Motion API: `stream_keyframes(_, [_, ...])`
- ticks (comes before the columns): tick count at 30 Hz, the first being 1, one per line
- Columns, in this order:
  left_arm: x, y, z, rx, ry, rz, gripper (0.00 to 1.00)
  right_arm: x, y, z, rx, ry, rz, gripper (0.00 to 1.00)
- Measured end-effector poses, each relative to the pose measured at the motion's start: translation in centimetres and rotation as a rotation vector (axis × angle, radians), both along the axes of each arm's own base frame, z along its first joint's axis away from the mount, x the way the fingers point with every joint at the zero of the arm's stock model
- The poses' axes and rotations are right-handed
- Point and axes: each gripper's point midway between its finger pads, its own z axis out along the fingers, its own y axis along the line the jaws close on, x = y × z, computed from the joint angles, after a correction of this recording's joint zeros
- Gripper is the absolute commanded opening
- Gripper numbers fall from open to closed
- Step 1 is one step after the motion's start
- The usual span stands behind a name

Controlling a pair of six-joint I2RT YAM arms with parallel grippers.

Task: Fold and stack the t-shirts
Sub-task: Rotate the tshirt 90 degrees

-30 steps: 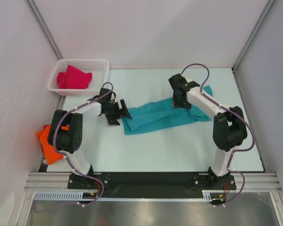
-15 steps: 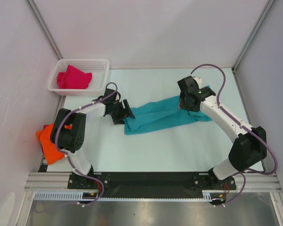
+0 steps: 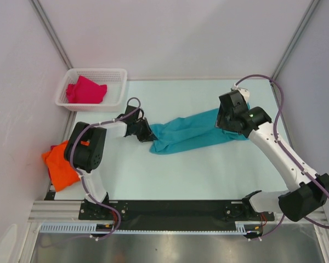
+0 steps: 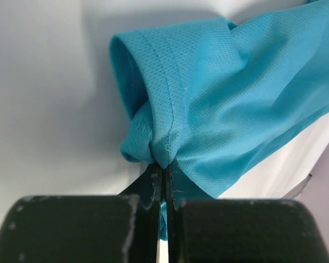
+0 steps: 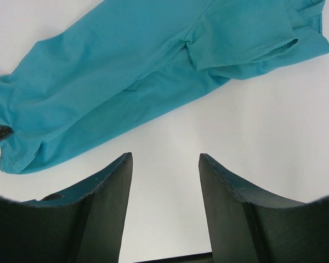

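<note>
Judged early in the task: found nothing folded and nothing stacked. Observed the teal-blue soft cloth short-sleeved t-shirt (image 3: 194,131) lying rumpled and drawn out into a long slanting band across the middle of the pale tabletop (image 3: 181,175). Noted the bright orange cloth t-shirt (image 3: 60,167) in a loose heap at the left edge of the tabletop, partly hidden behind the left arm. Located the magenta-red cloth t-shirt (image 3: 86,90) bunched inside the white plastic lattice basket (image 3: 93,72) at the far left corner. Reckoned all three folds and the stacking as outstanding. Found the left tool (image 4: 163,170) pressed together on the left end of the teal-blue t-shirt, pinching a gathered bit of stitched hem, with cloth bulging just beyond the tips. Found the right tool (image 5: 165,159) spread wide and holding nothing, poised near the right end of the same t-shirt. Saw only bare tabletop between its fingers in the wrist view, and no contact with the cloth. Found this tool raised well above the surface. Judged the step in hand as taking hold of both ends to spread the teal-blue t-shirt flat before folding.
</note>
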Motion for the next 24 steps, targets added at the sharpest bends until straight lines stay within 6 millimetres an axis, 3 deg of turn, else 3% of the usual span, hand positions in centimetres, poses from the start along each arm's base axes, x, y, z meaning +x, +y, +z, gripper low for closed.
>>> stream_keyframes(3, [-1.2,0.5,0.1,0.015,-0.025,0.016,0.00,0.0,-0.1,-0.1,-0.007,0.006,0.001,0.58])
stream_keyframes(10, [-9.2,2.5,1.2,0.056,0.009,0.035,0.00,2.1,1.3,-1.3,-0.020,0.048,0.024,0.57])
stream_keyframes(15, [-12.5,2.3,3.0,0.042,-0.042,0.034,0.00,4.1,3.5,-1.9,0.018,0.063,0.058,0.57])
stream_keyframes(22, [-18.4,0.7,0.6,0.074,0.021,-0.040,0.00,4.6,6.1,-2.3,0.051,0.078,0.097,0.57])
stream_keyframes(23, [-19.2,0.6,0.0,0.077,0.035,-0.049,0.05,4.5,6.4,-2.3,0.052,0.078,0.102,0.57])
stream_keyframes(24, [-19.7,0.5,-0.3,0.076,0.044,-0.048,0.19,4.5,6.7,-2.3,0.053,0.079,0.105,0.57])
